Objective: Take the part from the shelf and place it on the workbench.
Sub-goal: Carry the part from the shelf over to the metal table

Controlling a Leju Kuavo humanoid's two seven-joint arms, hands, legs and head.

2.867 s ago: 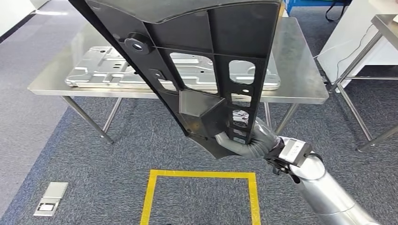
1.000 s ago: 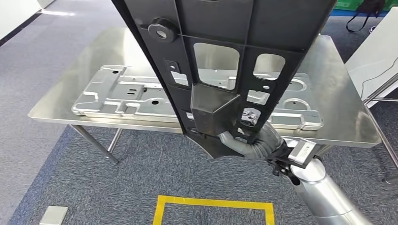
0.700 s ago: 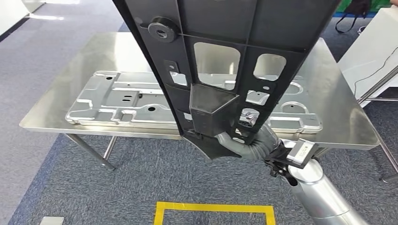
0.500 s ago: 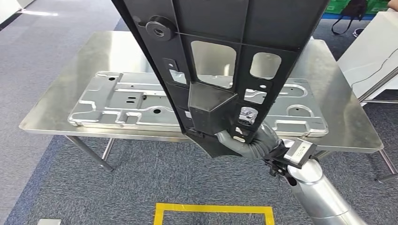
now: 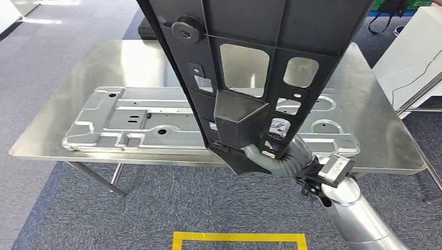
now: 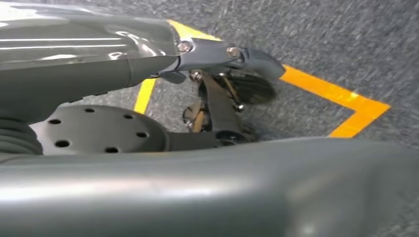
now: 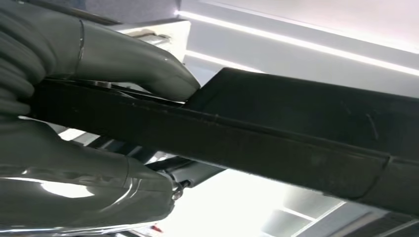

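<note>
Right hand [image 5: 284, 156] gripping black part [image 5: 250, 67], above workbench [image 5: 375, 130]

1. A stainless-steel workbench [image 5: 78, 73] stands on thin metal legs, its flat top shiny and reflective.
2. A large stamped sheet-metal panel [image 5: 135, 117] lies flat on the bench top, running lengthwise along the near half, with its long edge close to the front edge of the bench.
3. The panel has raised ribs, small holes and round embossed shapes near its right end [image 5: 326, 126].
4. The far part of the bench top is bare metal.
5. The bench rests on a blue-grey carpeted floor [image 5: 156, 208].
6. Yellow tape [image 5: 240, 237] marks a rectangle on the carpet in front of the bench.
7. A second, white table [image 5: 412, 57] stands to the right, apart from the bench.
</note>
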